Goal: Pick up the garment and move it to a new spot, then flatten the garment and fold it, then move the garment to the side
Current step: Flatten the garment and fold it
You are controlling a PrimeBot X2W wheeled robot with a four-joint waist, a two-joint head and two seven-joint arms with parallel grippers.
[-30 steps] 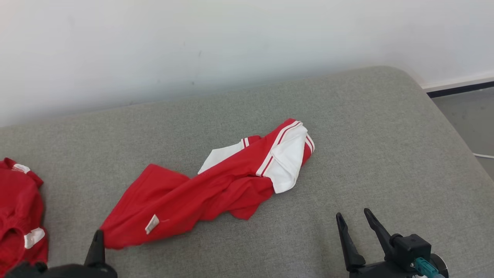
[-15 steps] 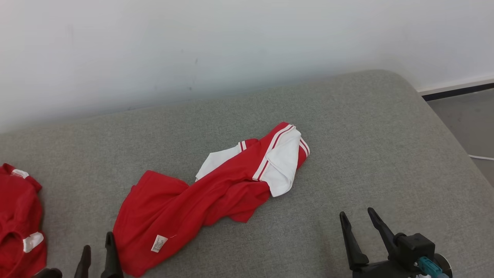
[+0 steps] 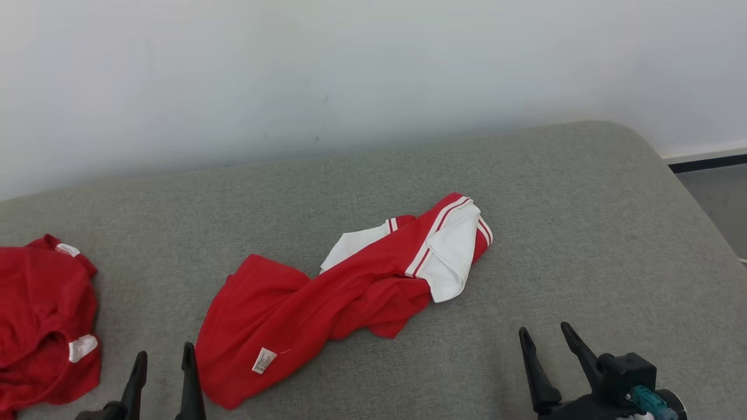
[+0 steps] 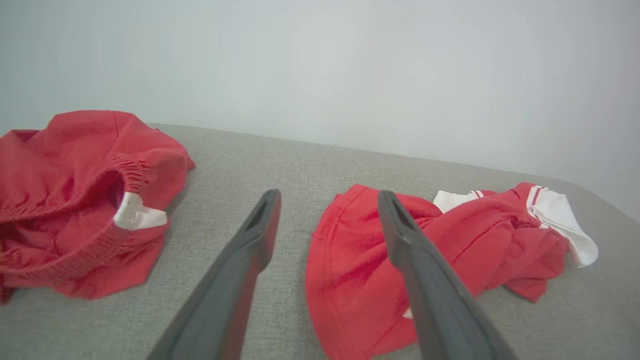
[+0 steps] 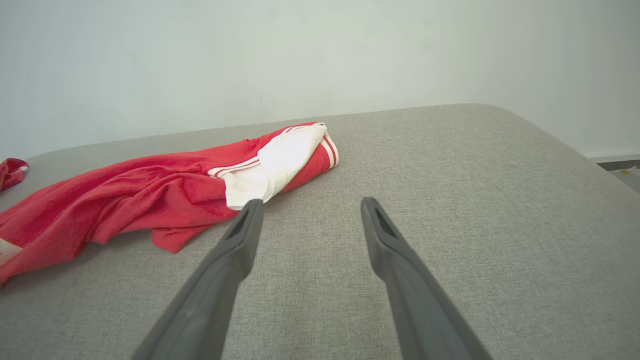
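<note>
Lying bunched, garment [image 3: 327, 303], shape lost in folds, left tool [image 3: 164, 349] cropped below

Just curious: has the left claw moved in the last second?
Yes. The left gripper let go of the red shirt, opened, and edged left toward the red pile.

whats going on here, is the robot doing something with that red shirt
A two-armed robot is partway through handling a red and white garment, which lies crumpled on a grey cushion. Nothing is held right now. The left gripper sits right beside the garment's near hem, fingers apart. The right gripper is open over bare cushion. A second red garment lies bunched at the far left.
</note>
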